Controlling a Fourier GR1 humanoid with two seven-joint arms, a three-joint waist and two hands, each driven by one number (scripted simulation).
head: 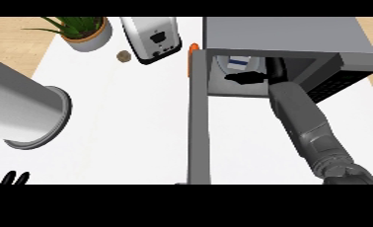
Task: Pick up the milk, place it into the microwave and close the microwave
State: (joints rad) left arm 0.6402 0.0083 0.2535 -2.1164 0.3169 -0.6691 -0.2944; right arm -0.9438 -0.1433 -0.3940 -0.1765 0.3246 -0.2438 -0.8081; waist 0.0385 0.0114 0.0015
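The milk [237, 63], a white carton with a blue label, stands inside the open microwave [291, 36] on its pale round turntable. My right hand [249, 78] reaches into the cavity and lies right against the near side of the carton; the dark cavity hides how it stands to the carton. The grey right forearm runs down to the lower right. The microwave door [197, 122] is swung wide open and points toward me as a long grey bar. My left hand [15, 178] rests open at the lower left edge, only fingertips showing.
A large steel pot [29, 117] lies at the left. At the back stand a silver toaster [151, 38], a potted plant [84, 31] and a small brown round object [125, 56]. An orange item [193, 48] peeks behind the door's hinge end.
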